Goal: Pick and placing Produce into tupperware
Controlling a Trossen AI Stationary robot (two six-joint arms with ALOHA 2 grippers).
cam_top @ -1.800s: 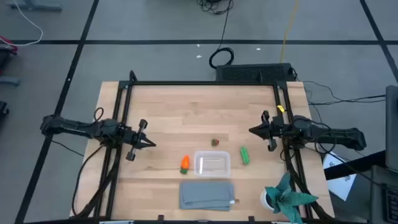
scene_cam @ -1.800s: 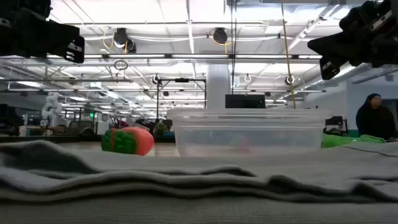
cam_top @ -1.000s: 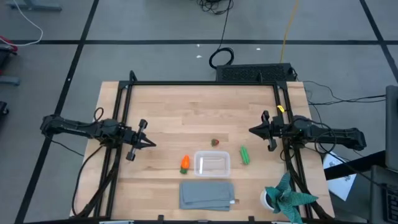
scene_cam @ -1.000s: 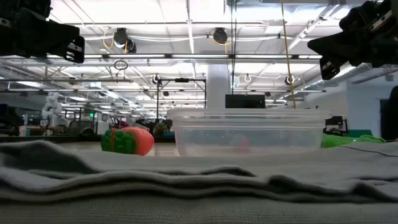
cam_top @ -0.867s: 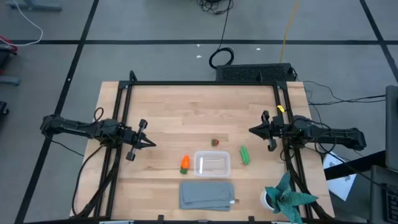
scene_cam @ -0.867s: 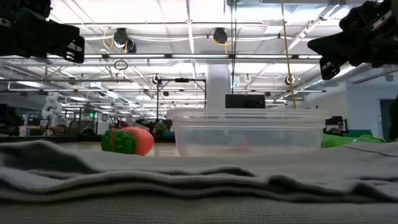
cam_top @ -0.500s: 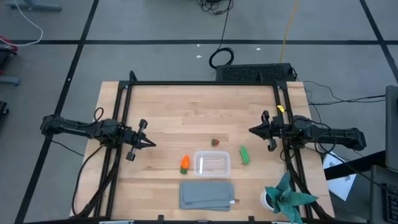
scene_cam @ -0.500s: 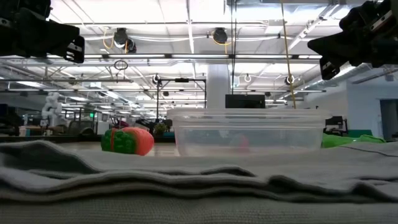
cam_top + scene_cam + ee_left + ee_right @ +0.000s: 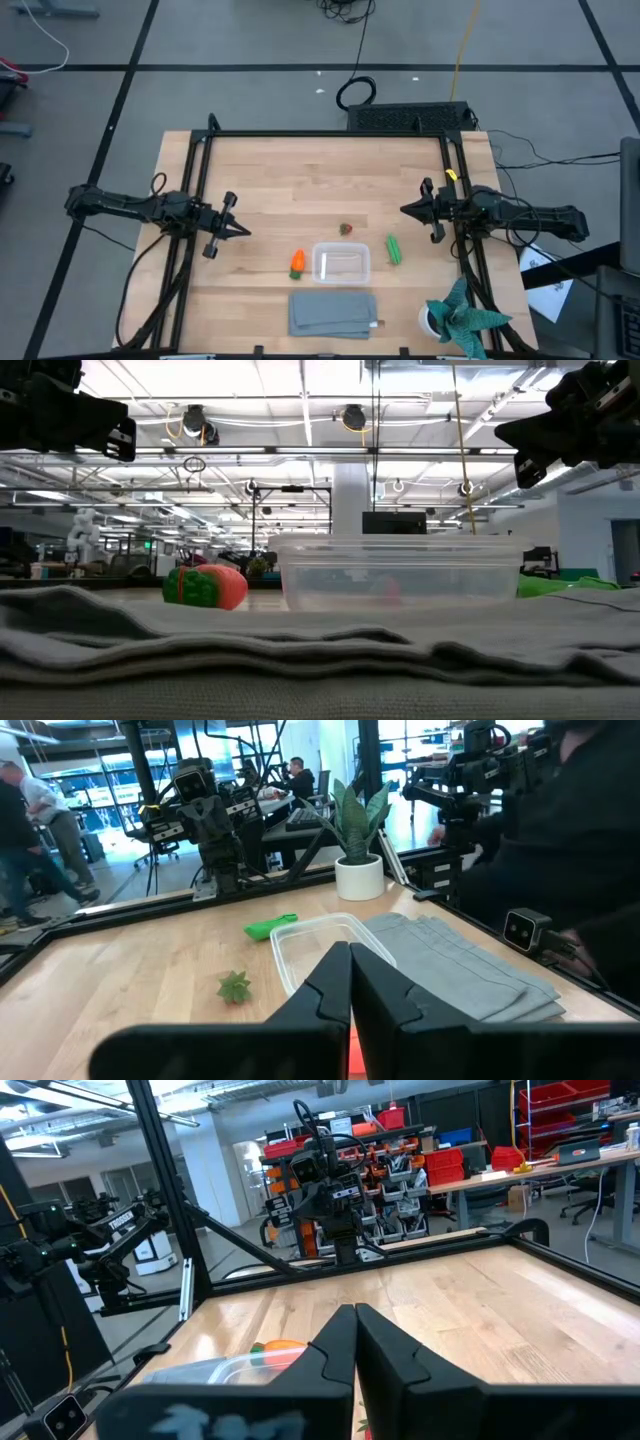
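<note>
- Pale wood takes up the middle of the high view, and nothing on it has shifted over the last couple of seconds: the carrot (image 9: pixel 297 263) lies just left of the clear tupperware (image 9: pixel 342 263), the green pod (image 9: pixel 394 249) just to its right, and the small dark reddish piece (image 9: pixel 346 229) just behind it. The left gripper (image 9: pixel 240 230) and right gripper (image 9: pixel 404 210) hang at the table's sides as before, fingers pinched together, holding nothing. I'd say no pick has begun.
- In the low view a grey cloth (image 9: pixel 300 650) fills the foreground. Behind it the tupperware (image 9: pixel 400 572) looks empty, though a pinkish blur shows through its wall. The carrot (image 9: pixel 205 586) is partly cut off by the cloth, and the pod (image 9: pixel 545 586) barely peeks out.
- In the left wrist view the closed fingers (image 9: pixel 350 982) hide part of the tupperware (image 9: pixel 310 945).
- In the right wrist view the closed fingers (image 9: pixel 345 1342) cover most of the tupperware (image 9: pixel 205 1371); only a sliver of carrot (image 9: pixel 280 1347) shows.
</note>
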